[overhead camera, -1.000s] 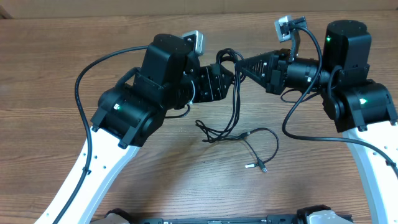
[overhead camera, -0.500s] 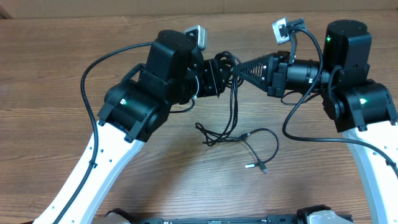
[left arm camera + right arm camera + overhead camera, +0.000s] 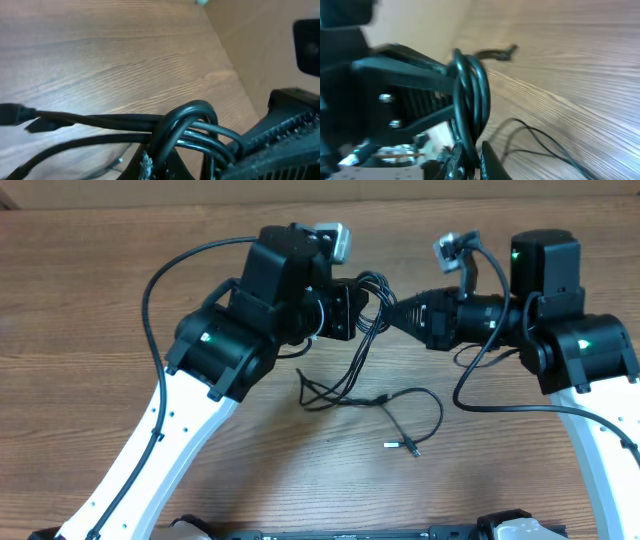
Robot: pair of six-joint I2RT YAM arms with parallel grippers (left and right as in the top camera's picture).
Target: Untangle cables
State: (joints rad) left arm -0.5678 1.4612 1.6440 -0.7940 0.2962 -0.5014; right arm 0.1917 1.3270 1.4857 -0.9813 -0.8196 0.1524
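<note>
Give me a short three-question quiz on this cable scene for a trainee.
1. True or false: the cables lie wholly flat on the table.
2. Look at the left fingers and right fingers. Which are shut on the cables? A) left only B) right only C) both
3. Where does the loose plug end rest?
Key: 1 false, one bunch is lifted between the arms. 2 C. 3 On the table, apart from both sets of fingers.

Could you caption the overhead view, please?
Left gripper and right gripper hold the cables between them; loops trail onto the table.
</note>
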